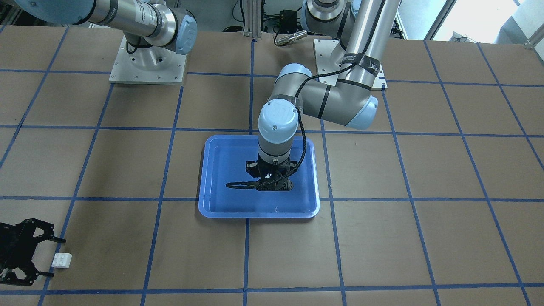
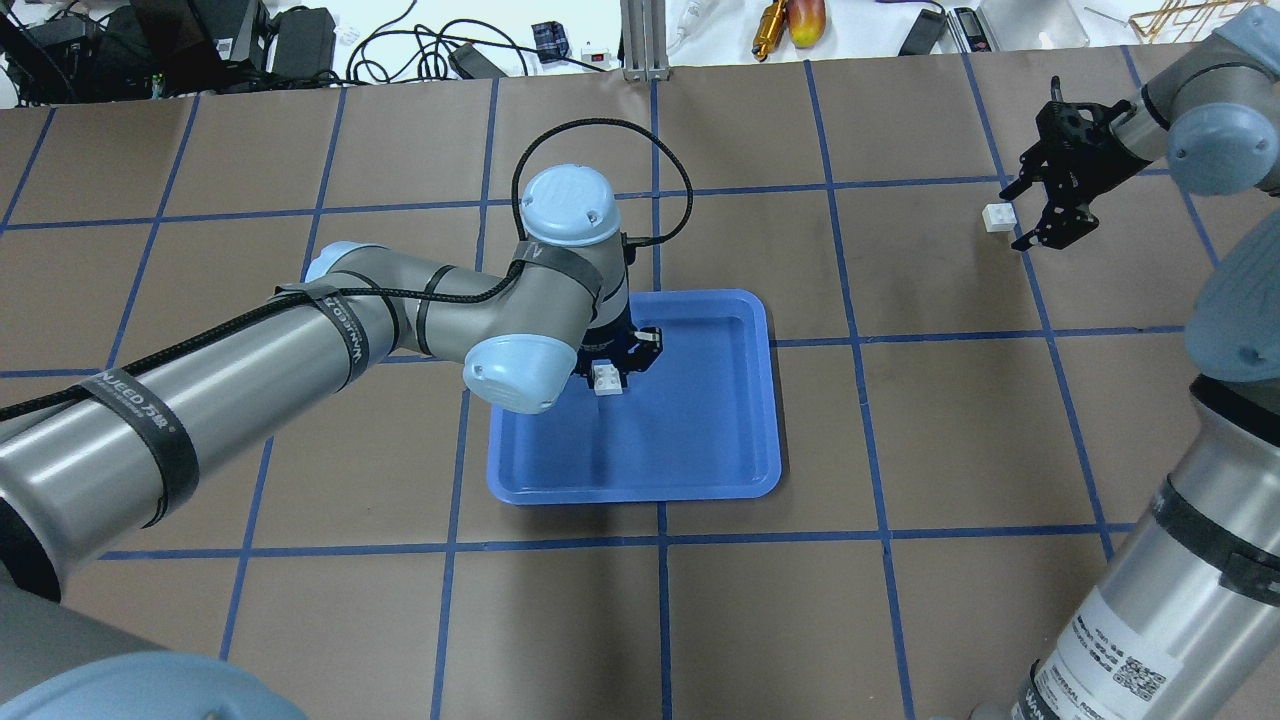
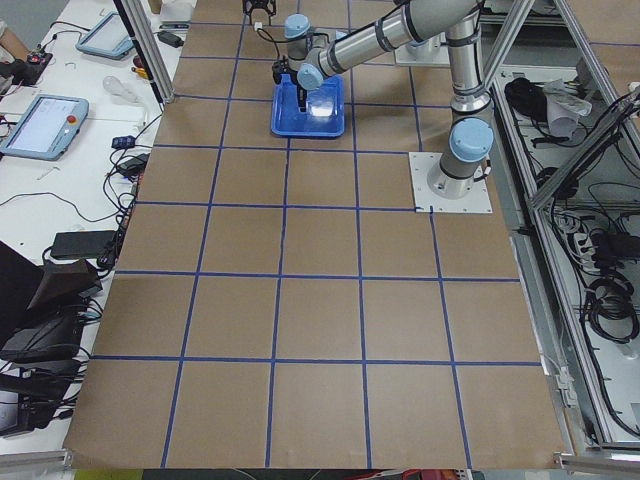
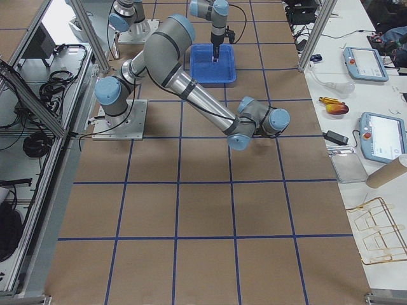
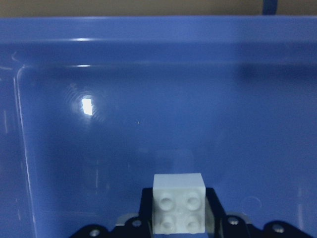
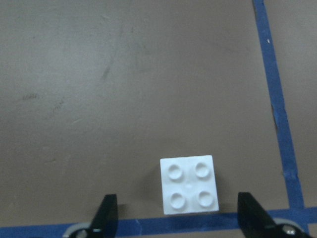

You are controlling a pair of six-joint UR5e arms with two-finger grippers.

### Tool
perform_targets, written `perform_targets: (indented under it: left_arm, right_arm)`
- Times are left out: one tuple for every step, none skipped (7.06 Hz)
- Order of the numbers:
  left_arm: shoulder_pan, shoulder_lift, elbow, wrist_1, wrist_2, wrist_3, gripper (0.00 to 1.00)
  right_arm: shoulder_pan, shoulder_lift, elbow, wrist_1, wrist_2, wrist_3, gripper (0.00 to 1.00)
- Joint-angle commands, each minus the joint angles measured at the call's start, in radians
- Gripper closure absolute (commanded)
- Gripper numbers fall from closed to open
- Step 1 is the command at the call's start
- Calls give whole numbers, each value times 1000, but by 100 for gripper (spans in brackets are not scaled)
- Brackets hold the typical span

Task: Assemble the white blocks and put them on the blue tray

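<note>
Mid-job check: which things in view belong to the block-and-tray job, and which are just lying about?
Job:
- white block, held in the left gripper over the tray
- second white block, on the table at the open right gripper
- blue tray

Lying about:
- teach pendants
- cardboard tube
- wire rack

The black strap [image 2: 148, 428] around the left arm [image 2: 260, 385] carries white lettering, partly readable as "…EED".
</note>
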Motion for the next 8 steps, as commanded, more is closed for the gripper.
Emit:
perform_targets:
  left_arm:
    - [-3, -4, -10, -2, -2, -4, 77]
    - [-4, -6, -13, -5, -4, -2, 41]
    - [-4, -9, -13, -3, -10, -1, 26]
    - [-4, -9, -13, -5, -33, -1, 26]
    - [-4, -9, -10, 1, -33, 2, 26]
    - [-3, -3, -6, 2, -34, 2, 22]
    - [-1, -3, -1, 0, -36, 2, 21]
    - [13, 20, 5, -3, -44, 16, 19]
  right_arm:
    - [4, -1, 0, -1, -1, 3, 46]
    - [4, -2, 0, -1, -4, 4, 63]
    - [4, -8, -2, 0, -11, 4, 90]
    - [10, -10, -14, 8, -56, 7, 100]
    - [20, -17, -33, 58, -56, 6, 100]
    - [24, -52, -39, 130, -45, 9, 100]
    - [46, -79, -39, 143, -41, 9, 100]
    - [72, -96, -36, 199, -13, 10, 100]
